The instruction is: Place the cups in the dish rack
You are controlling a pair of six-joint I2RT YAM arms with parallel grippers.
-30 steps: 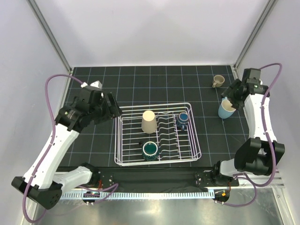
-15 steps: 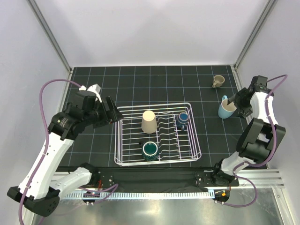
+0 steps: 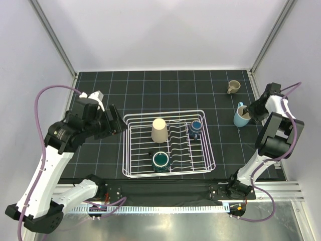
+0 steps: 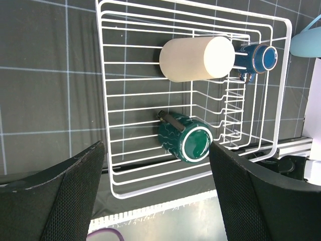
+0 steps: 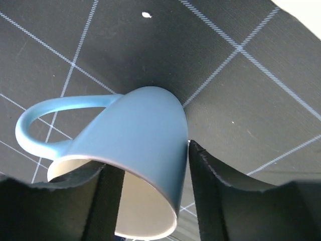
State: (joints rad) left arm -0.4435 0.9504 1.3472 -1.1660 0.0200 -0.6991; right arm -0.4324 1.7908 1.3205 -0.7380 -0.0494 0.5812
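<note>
Five cups, one rack (image 3: 206,150), mid-table (image 3: 150,85). In the rack: beige cup (image 3: 159,129), small blue mug (image 3: 195,128), teal mug (image 3: 161,159).

On the table: light blue mug (image 3: 242,118) at the right edge, tan mug (image 3: 233,86) near the far right corner.

Left arm (image 3: 50,165) bent high, left claw (image 4: 156,146) wide apart over the rack's near left.

Right arm (image 3: 276,138) folded at the right edge. Its wrist view shows the right claw (image 5: 153,160) straddling the light blue mug's wall. It does not pinch yet.

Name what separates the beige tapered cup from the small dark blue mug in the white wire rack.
Wavy white wire dividers, clear in the top view.
</note>
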